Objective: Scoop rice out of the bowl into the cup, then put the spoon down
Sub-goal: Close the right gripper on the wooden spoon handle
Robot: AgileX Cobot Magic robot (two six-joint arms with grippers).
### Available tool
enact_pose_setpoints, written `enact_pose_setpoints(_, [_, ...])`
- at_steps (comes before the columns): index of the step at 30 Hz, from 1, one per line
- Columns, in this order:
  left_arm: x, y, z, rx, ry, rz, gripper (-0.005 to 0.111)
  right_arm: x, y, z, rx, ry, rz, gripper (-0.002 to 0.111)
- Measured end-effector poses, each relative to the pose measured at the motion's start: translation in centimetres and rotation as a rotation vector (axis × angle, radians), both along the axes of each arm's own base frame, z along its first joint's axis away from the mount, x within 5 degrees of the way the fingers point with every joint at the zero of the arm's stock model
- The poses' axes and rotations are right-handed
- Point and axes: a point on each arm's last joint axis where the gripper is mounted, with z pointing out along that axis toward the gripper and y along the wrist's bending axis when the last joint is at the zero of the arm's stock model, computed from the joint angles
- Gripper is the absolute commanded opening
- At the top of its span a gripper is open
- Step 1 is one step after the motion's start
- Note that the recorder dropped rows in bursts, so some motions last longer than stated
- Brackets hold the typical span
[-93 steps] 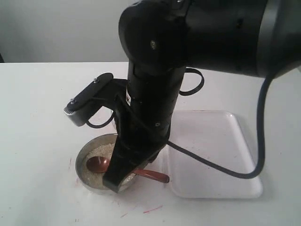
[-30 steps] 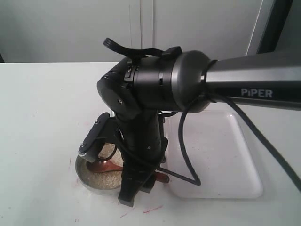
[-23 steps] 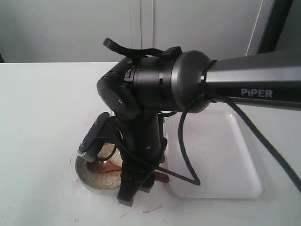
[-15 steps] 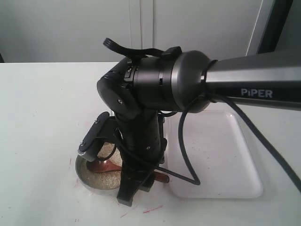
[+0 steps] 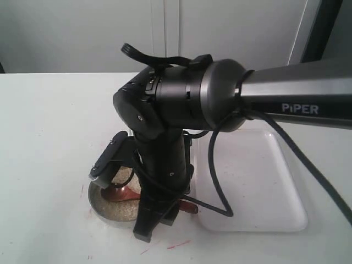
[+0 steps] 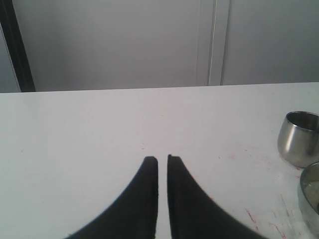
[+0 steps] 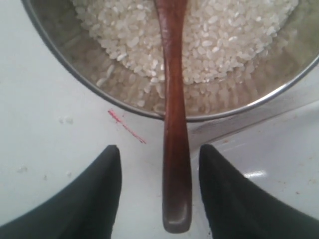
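The steel bowl holds white rice, and the reddish-brown wooden spoon lies with its scoop in the rice and its handle over the rim. My right gripper is open, one finger on each side of the handle's end, not touching it. In the exterior view the right gripper reaches down at the bowl, where the spoon shows. The small steel cup stands beside the bowl in the left wrist view. My left gripper is slightly open and empty, over bare table.
A clear plastic tray lies right of the bowl, its edge close to the spoon handle. The right arm's black body hides the cup in the exterior view. Red marks dot the white table.
The right arm has lowered from a raised pose onto the bowl's near side; in the last second its gripper crept slightly lower around the spoon handle. The spoon has not moved.
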Motion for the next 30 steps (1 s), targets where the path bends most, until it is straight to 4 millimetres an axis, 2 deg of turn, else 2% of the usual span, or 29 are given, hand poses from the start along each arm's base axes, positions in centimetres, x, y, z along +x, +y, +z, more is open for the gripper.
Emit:
enact_pose_setpoints(15, [0.0, 0.0, 0.0, 0.0, 0.0, 0.0, 0.014, 0.12, 0.14, -0.02, 0.015, -0.013, 0.002, 0.046])
enact_pose_setpoints(21, [0.0, 0.0, 0.0, 0.0, 0.0, 0.0, 0.014, 0.25, 0.27, -0.84, 0.0, 0.003, -0.005, 0.035])
enact_pose_setpoints(30, [0.0, 0.0, 0.0, 0.0, 0.0, 0.0, 0.014, 0.27, 0.29, -0.99, -0.002, 0.005, -0.017, 0.033])
